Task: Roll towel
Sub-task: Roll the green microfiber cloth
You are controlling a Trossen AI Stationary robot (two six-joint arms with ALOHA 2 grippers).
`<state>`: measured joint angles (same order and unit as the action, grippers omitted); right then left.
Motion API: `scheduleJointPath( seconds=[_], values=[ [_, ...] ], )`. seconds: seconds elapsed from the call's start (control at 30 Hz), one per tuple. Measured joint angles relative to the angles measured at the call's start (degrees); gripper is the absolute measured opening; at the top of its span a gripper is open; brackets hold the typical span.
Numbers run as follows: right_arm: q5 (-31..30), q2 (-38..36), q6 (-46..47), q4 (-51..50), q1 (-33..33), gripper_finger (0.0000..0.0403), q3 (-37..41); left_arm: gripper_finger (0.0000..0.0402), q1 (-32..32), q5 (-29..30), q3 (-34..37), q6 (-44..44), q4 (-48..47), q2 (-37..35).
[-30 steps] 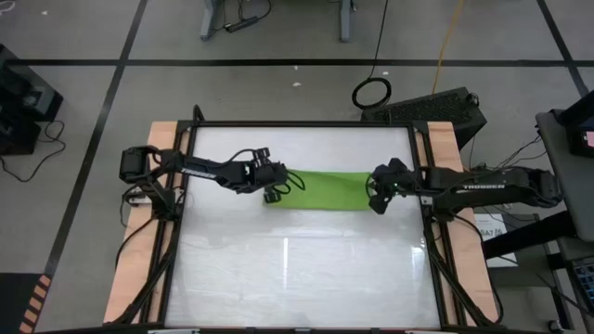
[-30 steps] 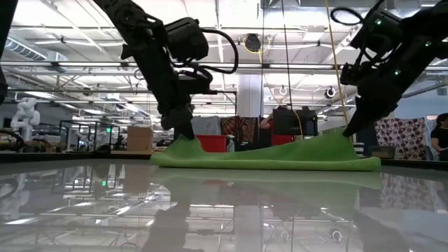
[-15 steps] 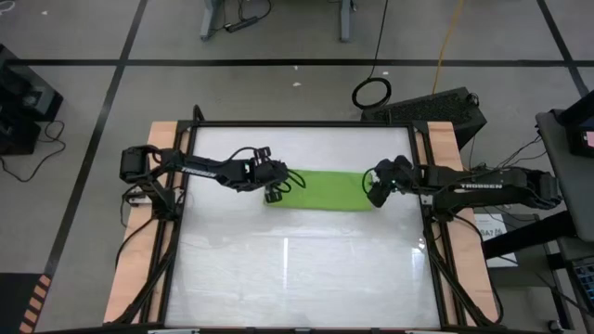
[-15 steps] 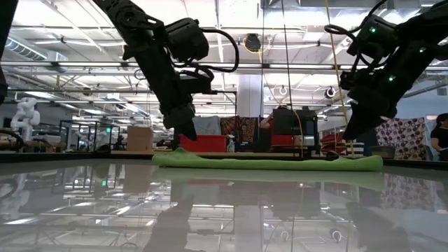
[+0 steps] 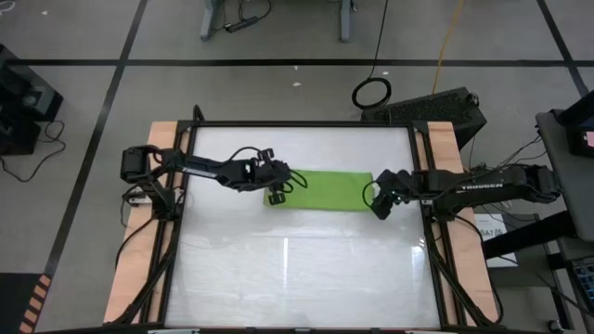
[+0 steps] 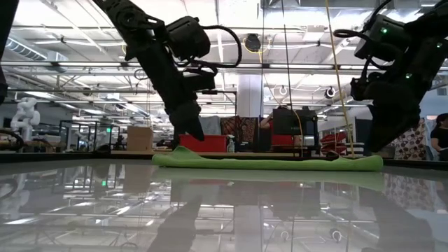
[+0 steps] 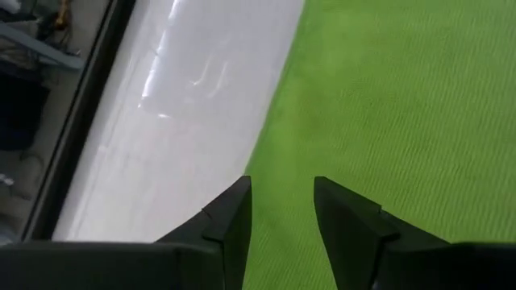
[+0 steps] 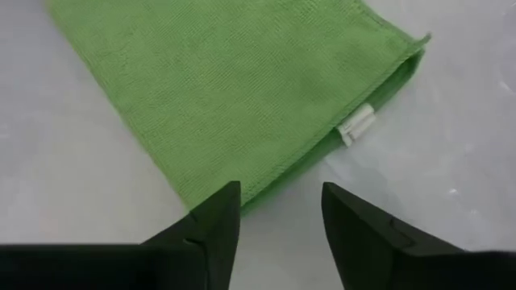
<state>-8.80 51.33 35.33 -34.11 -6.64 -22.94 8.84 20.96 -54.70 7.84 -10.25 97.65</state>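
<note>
I see the towel [image 5: 322,189] lying flat on the desk [image 5: 297,269], folded into a long strip that runs from left to right across the far half of the glossy top. In the low view the towel [image 6: 269,162] forms a thin, level band with nothing lifting it. In the right wrist view its doubled edge [image 8: 242,97] shows two layers, with a small white tag [image 8: 357,124] at the fold.

I read the left pincer [image 5: 276,192] at the left end of the towel, just above the cloth. The left wrist view shows its two fingers [image 7: 228,229] parted with only green fabric visible between them; it is released and grasps nothing. In the low view the left pincer [image 6: 190,131] stands just clear of the strip.

I read the right pincer [image 5: 376,202] at the right end of the towel, by the near corner. The right wrist view shows its fingers [image 8: 211,225] spread apart over the towel's edge and bare desk, with nothing between them; it is also released. In the low view the right pincer [image 6: 378,143] hangs slightly above the strip's right end.

Wooden boards [image 5: 160,148] flank the desk on both sides.
</note>
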Motion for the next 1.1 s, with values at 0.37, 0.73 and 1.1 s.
scheduleJointPath(
  seconds=[0.37,0.73,1.1],
  values=[
    [3.2,3.6,1.3,4.9,0.6,0.0125,0.0,0.0141,-0.1,-0.1,0.0,0.0,2.6,7.4],
    [3.1,7.5,1.1,7.0,0.5,0.0118,0.0,0.0141,-0.7,0.3,0.0,0.0,3.3,8.0],
    [4.3,7.6,-1.9,8.4,0.7,0.0038,0.0,0.0141,-0.7,0.3,0.0,0.0,3.5,8.1]
  ],
)
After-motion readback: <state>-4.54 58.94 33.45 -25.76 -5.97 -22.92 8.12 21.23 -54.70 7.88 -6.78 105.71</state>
